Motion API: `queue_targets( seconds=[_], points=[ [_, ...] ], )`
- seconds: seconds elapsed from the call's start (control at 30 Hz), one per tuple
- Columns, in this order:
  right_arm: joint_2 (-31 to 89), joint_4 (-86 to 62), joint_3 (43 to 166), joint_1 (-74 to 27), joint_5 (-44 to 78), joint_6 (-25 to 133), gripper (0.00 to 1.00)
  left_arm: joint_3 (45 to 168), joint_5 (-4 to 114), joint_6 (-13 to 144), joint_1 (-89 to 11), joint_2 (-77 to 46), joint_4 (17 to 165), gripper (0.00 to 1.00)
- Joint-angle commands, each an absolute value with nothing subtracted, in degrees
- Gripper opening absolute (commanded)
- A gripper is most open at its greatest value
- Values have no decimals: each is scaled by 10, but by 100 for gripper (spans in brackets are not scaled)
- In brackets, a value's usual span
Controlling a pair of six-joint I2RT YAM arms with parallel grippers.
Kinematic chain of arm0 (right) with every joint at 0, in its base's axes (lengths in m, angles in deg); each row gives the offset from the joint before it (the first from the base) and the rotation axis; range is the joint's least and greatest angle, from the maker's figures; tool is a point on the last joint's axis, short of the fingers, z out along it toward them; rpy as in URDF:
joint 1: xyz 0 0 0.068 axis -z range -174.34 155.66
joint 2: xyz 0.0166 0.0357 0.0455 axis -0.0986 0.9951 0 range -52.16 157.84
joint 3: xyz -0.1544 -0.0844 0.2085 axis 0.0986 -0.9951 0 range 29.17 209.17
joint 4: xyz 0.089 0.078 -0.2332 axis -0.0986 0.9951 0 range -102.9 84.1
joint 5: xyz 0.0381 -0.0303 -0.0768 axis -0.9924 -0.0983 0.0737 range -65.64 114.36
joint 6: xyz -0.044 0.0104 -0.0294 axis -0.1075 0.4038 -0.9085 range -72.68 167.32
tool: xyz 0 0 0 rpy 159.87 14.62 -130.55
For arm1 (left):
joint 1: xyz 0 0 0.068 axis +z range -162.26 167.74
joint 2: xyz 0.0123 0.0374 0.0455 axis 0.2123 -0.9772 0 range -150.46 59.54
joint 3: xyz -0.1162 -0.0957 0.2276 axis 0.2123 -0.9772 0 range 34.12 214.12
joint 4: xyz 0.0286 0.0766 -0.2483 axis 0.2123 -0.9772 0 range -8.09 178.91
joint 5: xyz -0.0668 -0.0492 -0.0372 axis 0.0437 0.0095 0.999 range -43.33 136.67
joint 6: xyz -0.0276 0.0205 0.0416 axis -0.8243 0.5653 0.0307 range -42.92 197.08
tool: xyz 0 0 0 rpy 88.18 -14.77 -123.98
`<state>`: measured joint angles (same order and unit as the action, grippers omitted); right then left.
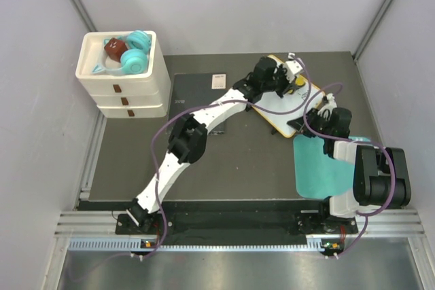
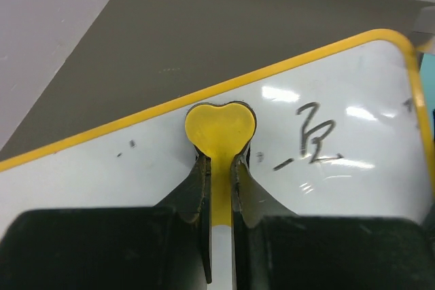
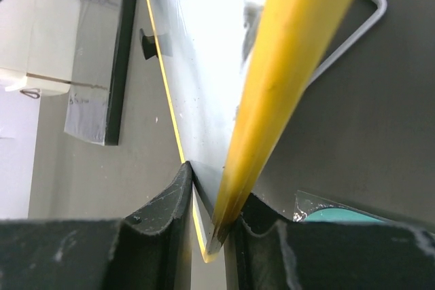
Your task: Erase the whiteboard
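Observation:
The whiteboard (image 1: 280, 109), white with a yellow rim, lies slanted at the back right of the table. My left gripper (image 1: 294, 77) is over its far part, shut on a yellow heart-shaped eraser (image 2: 221, 124) that rests on the board (image 2: 102, 181). Dark handwritten marks (image 2: 314, 144) sit just right of the eraser, with small specks (image 2: 126, 149) to its left. My right gripper (image 1: 314, 120) is shut on the board's near-right edge. In the right wrist view its jaws (image 3: 214, 198) clamp the yellow rim (image 3: 285, 73), and the board is tilted up from the table.
A white drawer unit (image 1: 124, 89) with a tray of teal and brown items stands at the back left. A dark grey pad with a white label (image 1: 197, 93) lies left of the board. A teal mat (image 1: 321, 168) lies under the right arm. Walls close in at the left, right and back.

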<state>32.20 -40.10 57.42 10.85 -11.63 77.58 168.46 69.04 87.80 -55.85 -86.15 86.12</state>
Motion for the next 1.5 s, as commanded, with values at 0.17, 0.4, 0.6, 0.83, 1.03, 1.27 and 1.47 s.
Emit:
queue_targets(
  seconds=[0.17, 0.4, 0.6, 0.83, 1.03, 1.27, 1.47],
  points=[
    [321, -304, 549, 79, -157, 714, 0, 1663, 610, 1020, -689, -867, 763, 0],
    [321, -304, 549, 79, -156, 714, 0, 1657, 584, 995, -682, -879, 739, 0],
    [321, -305, 548, 79, -157, 715, 0, 1656, 541, 952, -630, -885, 755, 0],
    [321, -304, 548, 79, -156, 714, 0, 1599, 554, 917, -568, -862, 759, 0],
    [321, -304, 548, 79, -155, 715, 0, 1559, 555, 917, -561, -844, 767, 0],
    [334, -293, 560, 79, -151, 715, 0, 1560, 559, 911, -619, -822, 793, 0],
    [342, -278, 572, 79, -150, 713, 0, 1546, 530, 911, -636, -807, 794, 0]
  ],
)
